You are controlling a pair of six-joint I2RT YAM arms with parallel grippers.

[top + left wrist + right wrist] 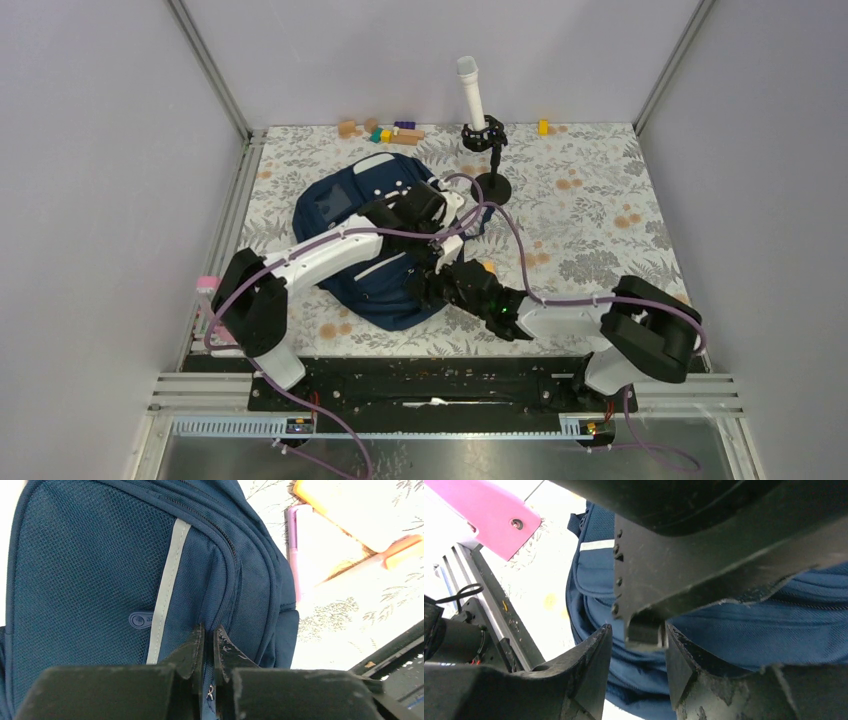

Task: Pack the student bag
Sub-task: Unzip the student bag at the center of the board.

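Navy bag point(325, 240) lies flat on the flowered counter point(600, 220), left of centre, w/ both arms reaching over it. Left claw point(209, 630) is clamped tight on the bag's zip seam. On my left wrist cam I see the zip pull point(210, 692) hanging btw the two fingers, and a grey strip point(167, 590) runs down the woven front panel just beside the pinch.

Right claw point(636, 630) has its fingers apart and grips nothing, at the bag's near-right side. Part of my left claw point(644, 632) sits in the gap btw them, and I can't tell if either finger touches it.

Past the bag on the left wrist cam there's a pink pen point(292, 550) just beside the bag's side. Next to the pen is an orange-edged flat thing point(340, 510), too washed out to ID.

At the back of the counter a white tube point(470, 90) stands on a black stand point(492, 183). Some coloured blocks point(395, 132) sit to its left, and one yellow block point(543, 127) to its right.
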